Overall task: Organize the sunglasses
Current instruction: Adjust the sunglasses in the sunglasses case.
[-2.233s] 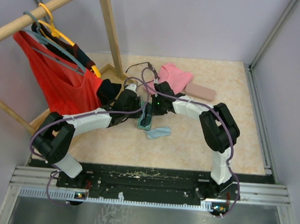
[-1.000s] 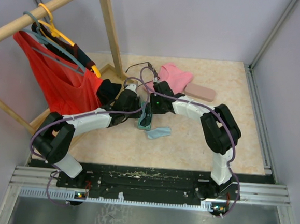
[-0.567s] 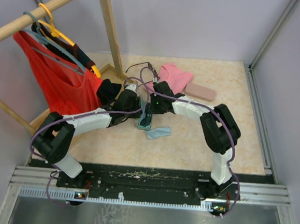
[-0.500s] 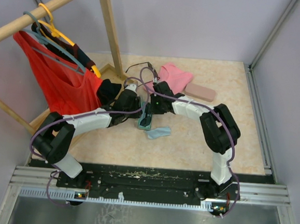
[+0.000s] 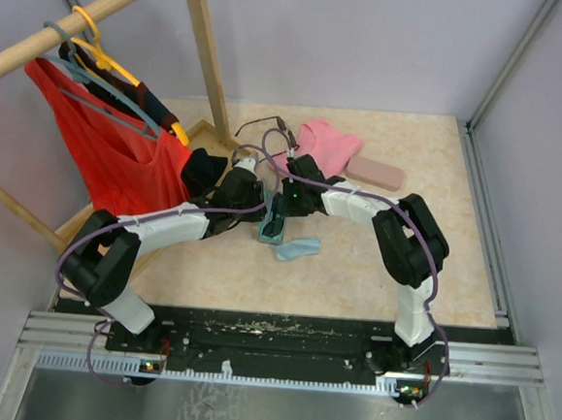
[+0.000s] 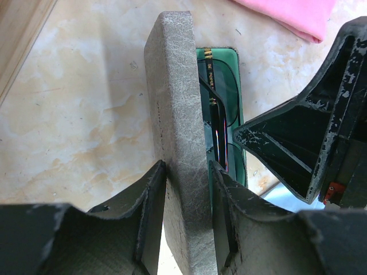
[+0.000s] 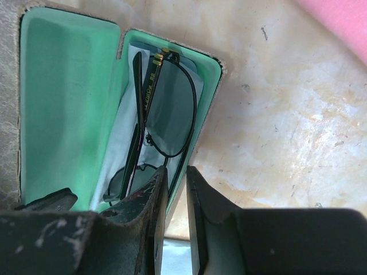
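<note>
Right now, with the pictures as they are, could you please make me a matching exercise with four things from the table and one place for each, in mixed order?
Things:
1. sunglasses
2. grey lid
3. pink case
4. loose blue cloth

Places:
A. flat on the table, beside the open case
B. at the back, just behind the right arm
C. clamped upright in the left tool
D. inside the open case, on a light blue cloth

Pairs: 1-D, 2-C, 3-B, 4-A
</note>
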